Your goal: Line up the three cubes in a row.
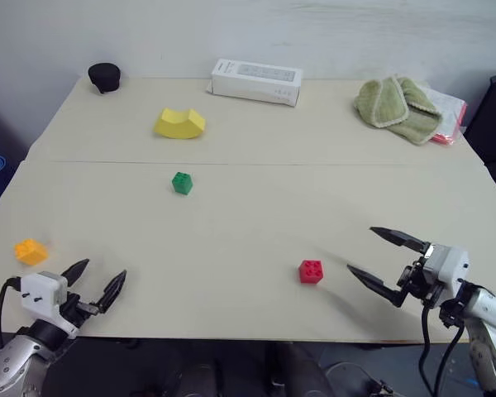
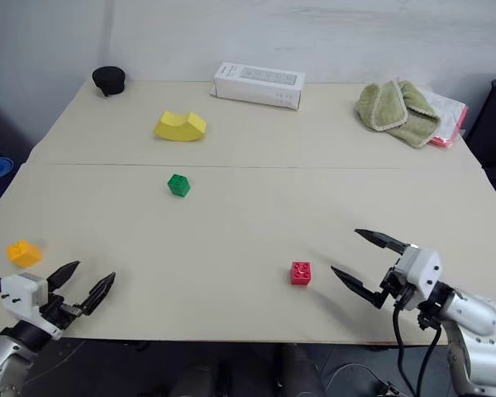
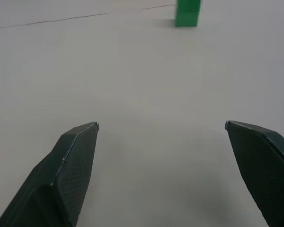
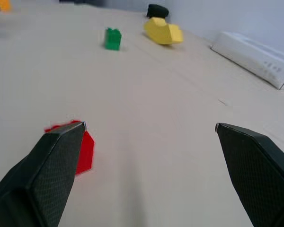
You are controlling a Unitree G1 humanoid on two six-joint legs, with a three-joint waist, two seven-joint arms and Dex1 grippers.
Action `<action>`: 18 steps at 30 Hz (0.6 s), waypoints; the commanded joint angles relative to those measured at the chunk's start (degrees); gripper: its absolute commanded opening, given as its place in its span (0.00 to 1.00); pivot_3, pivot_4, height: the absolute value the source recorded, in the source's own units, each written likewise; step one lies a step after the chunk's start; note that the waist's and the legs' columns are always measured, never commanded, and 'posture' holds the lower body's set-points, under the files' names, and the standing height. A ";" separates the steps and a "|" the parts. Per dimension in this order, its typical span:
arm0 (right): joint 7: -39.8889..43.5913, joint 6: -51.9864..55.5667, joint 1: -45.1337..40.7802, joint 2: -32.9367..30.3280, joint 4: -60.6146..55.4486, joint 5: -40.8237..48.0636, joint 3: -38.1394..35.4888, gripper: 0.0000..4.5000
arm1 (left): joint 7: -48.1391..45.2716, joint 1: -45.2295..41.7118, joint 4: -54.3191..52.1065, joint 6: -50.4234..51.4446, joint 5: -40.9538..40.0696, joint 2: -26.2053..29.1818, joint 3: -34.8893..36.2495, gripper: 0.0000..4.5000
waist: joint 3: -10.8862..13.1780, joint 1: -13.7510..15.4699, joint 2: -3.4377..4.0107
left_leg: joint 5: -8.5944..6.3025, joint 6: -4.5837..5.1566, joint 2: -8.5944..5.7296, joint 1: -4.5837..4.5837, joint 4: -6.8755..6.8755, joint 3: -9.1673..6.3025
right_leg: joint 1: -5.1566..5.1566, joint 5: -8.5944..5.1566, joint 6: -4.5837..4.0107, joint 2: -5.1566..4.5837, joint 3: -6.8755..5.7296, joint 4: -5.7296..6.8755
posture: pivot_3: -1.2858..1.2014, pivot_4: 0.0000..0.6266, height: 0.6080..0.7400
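The red cube [image 1: 311, 271] rests on the table near the front, right of centre. To its right my right gripper [image 1: 380, 255] stands open and empty, a short way off the cube. The green cube [image 1: 182, 183] sits mid-table, left of centre, and also appears in the left wrist view [image 3: 186, 12]. At the far left edge lies the orange-yellow cube [image 1: 31, 251]. Just in front of it and to its right, my left gripper [image 1: 97, 279] is open with nothing between its fingers. The red cube [image 4: 84, 150] peeks out behind one finger in the right wrist view.
A larger yellow curved block [image 1: 179, 123] lies behind the green cube. Along the back edge sit a black round object [image 1: 104, 78], a white box [image 1: 256, 81] and a green cloth [image 1: 397, 107] on a pink-edged packet. The table [image 1: 248, 223] has a seam across its middle.
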 commanded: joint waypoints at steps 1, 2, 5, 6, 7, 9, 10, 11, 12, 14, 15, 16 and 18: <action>-2.02 -0.35 -1.11 0.99 -4.50 1.59 -0.41 1.00 | 8.32 -7.58 -2.84 12.17 -0.83 1.60 -3.07 1.00 | -0.04 0.29 -0.08 | 0.02 0.00 0.00 0.00 0.03 -0.01 | 0.01 0.02 0.03 0.01 0.00 0.03 | 0.52 0.24 1.00; -2.86 -0.24 -1.62 1.31 -4.41 1.18 -0.25 1.00 | 9.20 -10.85 -2.81 13.80 -0.77 1.72 -4.45 1.00 | -0.07 0.43 -0.13 | 0.03 0.00 0.00 0.02 0.05 -0.02 | 0.03 0.03 0.04 0.01 0.00 0.03 | 0.52 0.24 1.00; -5.30 -0.42 -3.60 2.64 -4.47 0.30 0.41 1.00 | 12.27 -21.72 -0.54 18.13 1.11 1.78 -9.55 1.00 | -0.09 0.85 -0.22 | 0.03 0.00 -0.03 0.00 0.06 0.00 | 0.03 0.05 0.06 0.01 0.00 0.03 | 0.52 0.24 1.00; -6.42 -0.51 -4.31 3.29 -4.75 -0.06 0.69 1.00 | 13.64 -25.79 1.32 20.02 1.62 1.13 -11.14 1.00 | -0.09 0.86 -0.24 | 0.05 -0.03 -0.03 -0.03 0.08 -0.02 | 0.02 0.05 0.07 0.02 -0.03 0.03 | 0.52 0.24 1.00; -7.46 -0.39 -4.86 3.92 -4.93 -0.38 1.03 1.00 | 14.93 -29.37 3.30 21.36 2.95 0.63 -12.99 1.00 | -0.10 0.94 -0.23 | 0.16 -0.23 -0.04 -0.02 0.07 -0.01 | 0.02 0.05 0.07 0.02 -0.03 0.04 | 0.52 0.24 1.00; -8.70 -0.65 -5.42 4.77 -5.01 -1.40 1.84 1.00 | 16.88 -35.11 7.04 22.45 5.34 -0.62 -15.97 1.00 | -0.10 0.93 -0.24 | 0.21 -0.32 -0.06 -0.03 0.07 0.01 | 0.02 0.05 0.07 0.02 -0.05 0.03 | 0.52 0.24 1.00; -9.25 -0.87 -5.54 5.19 -4.96 -1.81 2.17 1.00 | 17.97 -37.45 9.06 22.39 6.71 -1.31 -17.10 1.00 | -0.10 0.88 -0.24 | 0.21 -0.34 -0.07 -0.03 0.06 0.01 | 0.02 0.05 0.08 0.02 -0.05 0.02 | 0.52 0.24 1.00; -9.85 -1.06 -5.62 5.65 -4.96 -2.24 2.42 1.00 | 18.97 -39.71 10.86 22.13 7.94 -2.14 -18.21 1.00 | -0.10 0.65 -0.24 | 0.20 -0.34 -0.07 -0.02 0.05 0.05 | 0.02 0.05 0.08 0.02 -0.04 0.01 | 0.52 0.24 1.00; -10.52 -1.25 -5.75 6.15 -4.93 -2.73 2.75 1.00 | 19.97 -42.03 13.44 21.64 9.58 -2.68 -19.37 1.00 | -0.10 0.54 -0.24 | 0.20 -0.34 -0.05 -0.02 0.05 0.14 | 0.00 0.05 0.08 0.05 0.00 0.00 | 0.52 0.24 1.00; -11.42 -1.42 -5.75 6.87 -5.30 -3.65 3.59 1.00 | 19.93 -46.14 18.93 19.21 12.86 -3.16 -22.17 1.00 | -0.06 0.62 -0.31 | 0.22 -0.35 -0.04 -0.02 0.06 0.16 | -0.02 0.05 0.09 0.07 0.01 0.02 | 0.52 0.24 1.00; -11.85 -1.56 -5.66 7.25 -5.52 -4.15 4.06 1.00 | 19.84 -48.65 22.60 17.82 14.45 -3.71 -23.61 1.00 | -0.04 0.73 -0.34 | 0.24 -0.39 -0.03 -0.04 0.10 0.17 | -0.07 0.05 0.09 0.10 0.00 0.02 | 0.52 0.24 1.00; -12.11 -1.69 -5.53 7.46 -5.67 -4.56 4.47 1.00 | 19.25 -50.63 25.58 16.09 15.50 -4.23 -24.65 1.00 | -0.03 0.79 -0.36 | 0.27 -0.43 -0.04 -0.03 0.10 0.15 | -0.06 0.05 0.09 0.10 -0.02 0.07 | 0.52 0.24 1.00; -12.57 -1.98 -5.30 7.73 -5.78 -5.22 4.97 1.00 | 19.56 -53.97 30.75 13.28 17.38 -5.13 -25.66 1.00 | -0.03 0.87 -0.36 | 0.32 -0.46 -0.06 -0.03 0.10 0.12 | -0.06 0.05 0.08 0.08 -0.04 0.13 | 0.52 0.24 1.00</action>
